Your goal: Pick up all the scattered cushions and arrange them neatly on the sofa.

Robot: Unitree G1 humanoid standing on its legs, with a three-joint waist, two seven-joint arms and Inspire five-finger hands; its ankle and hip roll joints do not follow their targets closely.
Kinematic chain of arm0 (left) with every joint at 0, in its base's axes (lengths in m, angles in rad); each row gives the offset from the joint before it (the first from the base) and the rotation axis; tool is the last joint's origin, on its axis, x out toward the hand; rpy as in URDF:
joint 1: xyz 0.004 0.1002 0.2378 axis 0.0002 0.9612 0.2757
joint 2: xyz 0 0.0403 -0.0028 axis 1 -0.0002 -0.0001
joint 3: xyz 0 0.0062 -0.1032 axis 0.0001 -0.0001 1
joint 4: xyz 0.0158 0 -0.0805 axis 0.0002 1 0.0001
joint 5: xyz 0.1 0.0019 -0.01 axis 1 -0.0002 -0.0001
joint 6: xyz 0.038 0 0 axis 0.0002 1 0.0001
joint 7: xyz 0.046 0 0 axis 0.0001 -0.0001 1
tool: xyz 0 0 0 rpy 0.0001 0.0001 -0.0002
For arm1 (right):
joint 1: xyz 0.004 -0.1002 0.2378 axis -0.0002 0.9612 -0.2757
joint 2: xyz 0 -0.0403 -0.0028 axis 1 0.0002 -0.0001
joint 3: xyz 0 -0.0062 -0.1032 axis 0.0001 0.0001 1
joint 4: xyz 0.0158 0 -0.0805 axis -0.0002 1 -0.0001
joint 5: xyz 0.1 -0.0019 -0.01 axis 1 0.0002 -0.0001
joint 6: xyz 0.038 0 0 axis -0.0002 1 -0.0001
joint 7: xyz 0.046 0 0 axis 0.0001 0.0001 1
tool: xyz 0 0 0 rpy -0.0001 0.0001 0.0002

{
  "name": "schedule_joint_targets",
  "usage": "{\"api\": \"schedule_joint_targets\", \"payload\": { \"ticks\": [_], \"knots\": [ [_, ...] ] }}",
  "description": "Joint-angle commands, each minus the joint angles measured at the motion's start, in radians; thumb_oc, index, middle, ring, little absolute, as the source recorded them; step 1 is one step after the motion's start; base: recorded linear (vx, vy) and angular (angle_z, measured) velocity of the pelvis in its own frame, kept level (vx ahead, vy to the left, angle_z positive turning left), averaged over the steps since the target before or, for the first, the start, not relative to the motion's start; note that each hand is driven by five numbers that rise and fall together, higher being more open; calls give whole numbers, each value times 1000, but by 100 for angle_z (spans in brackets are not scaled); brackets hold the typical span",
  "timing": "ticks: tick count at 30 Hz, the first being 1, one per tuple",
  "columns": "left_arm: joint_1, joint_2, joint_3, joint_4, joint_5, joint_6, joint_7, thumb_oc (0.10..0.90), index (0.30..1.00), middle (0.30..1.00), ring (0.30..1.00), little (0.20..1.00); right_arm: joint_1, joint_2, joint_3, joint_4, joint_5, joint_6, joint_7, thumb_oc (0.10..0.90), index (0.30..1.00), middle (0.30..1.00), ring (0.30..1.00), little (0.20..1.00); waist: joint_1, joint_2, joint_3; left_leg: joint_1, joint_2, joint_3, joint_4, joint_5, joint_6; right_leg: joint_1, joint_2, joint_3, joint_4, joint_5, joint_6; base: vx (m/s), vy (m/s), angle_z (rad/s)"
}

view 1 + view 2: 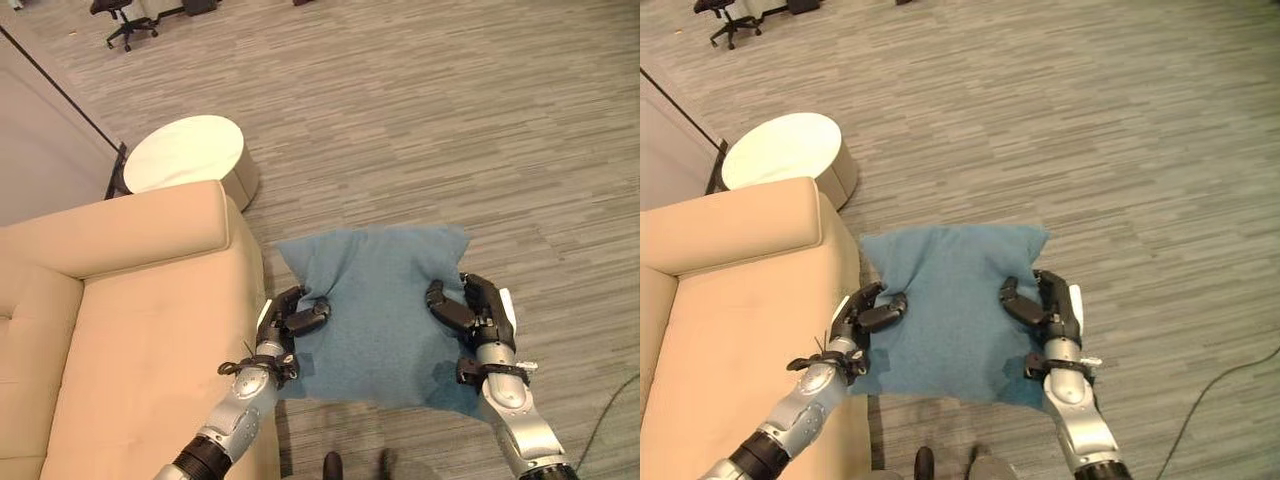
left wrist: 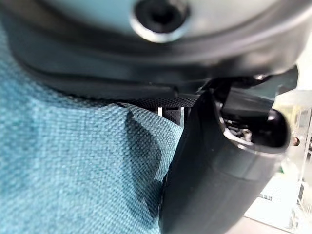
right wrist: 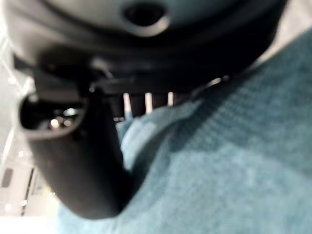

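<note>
A blue-teal cushion hangs in front of me above the grey floor, held flat between both hands. My left hand is shut on its left edge, fingers curled over the fabric, right beside the front edge of the beige sofa. My right hand is shut on the cushion's right edge. In the left wrist view the woven blue cloth presses against the dark thumb. The right wrist view shows the same cloth tucked under that hand's thumb.
A round white side table stands on the floor behind the sofa's end. A black office chair sits far back at the left. Grey striped carpet stretches open to the right and ahead.
</note>
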Motion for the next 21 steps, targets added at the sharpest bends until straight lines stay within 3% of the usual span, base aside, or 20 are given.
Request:
{"api": "schedule_joint_targets", "payload": {
  "ticks": [1, 3, 4, 8, 11, 13, 15, 16, 17, 18, 20, 21],
  "knots": [
    [-190, -148, -82, -117, 59, -125, -120, 400, 300, 300, 300, 300, -68, 35, 79, -175, 6, -132, 84, 400, 300, 300, 300, 300, -11, -50, -81, -24, -15, 36, 113, -95, -58, -12, -40, 109, 71, 65, 108, 242, -276, 100],
    [-191, -144, -87, -116, 60, -121, -119, 400, 300, 300, 300, 300, -76, 33, 86, -170, 0, -129, 81, 400, 300, 300, 300, 300, -19, -56, -76, -16, -14, 21, 110, -97, -64, -24, -42, 98, 72, 91, 118, 126, -177, 127],
    [-191, -138, -86, -113, 48, -110, -126, 400, 300, 300, 300, 300, -73, 35, 89, -173, 3, -117, 91, 400, 300, 300, 300, 300, -15, -79, -83, -16, -12, -10, 116, -107, -77, 11, -50, 64, 47, 51, 113, 89, -147, 109],
    [-179, -135, -77, -128, 10, -111, -121, 400, 300, 300, 300, 300, -75, 40, 108, -182, 14, -112, 107, 400, 300, 300, 300, 300, -16, -86, -94, -6, 21, -71, 105, -91, -102, 19, -19, 36, 76, 18, 98, 139, -241, 83],
    [-143, -132, -58, -138, -40, -106, -124, 400, 300, 300, 300, 300, -92, 33, 145, -175, 24, -107, 121, 400, 300, 300, 300, 300, 6, -92, -96, -20, 60, -110, 176, -66, -133, 53, 16, -35, 84, -46, 57, 134, -239, 51],
    [-128, -131, -54, -146, -62, -101, -133, 400, 300, 300, 300, 300, -99, 22, 156, -176, 36, -108, 132, 400, 300, 300, 300, 300, 19, -104, -88, -67, 62, -91, 266, -27, -144, 87, 21, -70, 66, -55, 34, 63, -197, 53],
    [-117, -133, -46, -146, -81, -99, -126, 400, 300, 300, 300, 300, -108, 15, 167, -171, 43, -110, 128, 400, 300, 300, 300, 300, 36, -116, -67, -147, 66, -39, 394, 39, -141, 131, 24, -108, 41, -58, 14, 19, -205, 84],
    [-109, -136, -47, -144, -89, -97, -127, 400, 300, 300, 300, 300, -109, 10, 169, -172, 44, -108, 125, 400, 300, 300, 300, 300, 40, -121, -52, -184, 79, 20, 451, 57, -131, 156, 25, -130, 33, -63, 4, 17, -283, 98],
    [-104, -138, -45, -136, -95, -95, -127, 400, 300, 300, 300, 300, -112, 5, 170, -172, 45, -99, 121, 400, 300, 300, 300, 300, 43, -131, -45, -257, 100, 168, 450, 43, -114, 190, 22, -182, 2, -75, -3, 16, -213, 92],
    [-104, -137, -45, -136, -95, -95, -127, 400, 300, 300, 300, 300, -112, 5, 170, -172, 45, -100, 121, 400, 300, 300, 300, 300, 43, -131, -45, -259, 99, 169, 453, 40, -113, 190, 22, -182, 2, -76, -2, 69, -190, 123],
    [-94, -137, -32, -130, -95, -86, -116, 400, 300, 300, 300, 300, -113, 11, 176, -182, 37, -89, 114, 400, 300, 300, 300, 300, 60, -122, -67, -341, 60, 330, 324, 11, -82, 233, 48, -226, -47, -94, 6, 227, -75, 126],
    [-87, -137, -31, -133, -93, -85, -110, 400, 300, 300, 300, 300, -118, 16, 182, -174, 26, -84, 108, 400, 300, 300, 300, 300, 75, -115, -69, -375, 51, 358, 280, 56, -86, 251, 65, -228, -54, -102, 8, 299, -41, 96]
  ]
}}
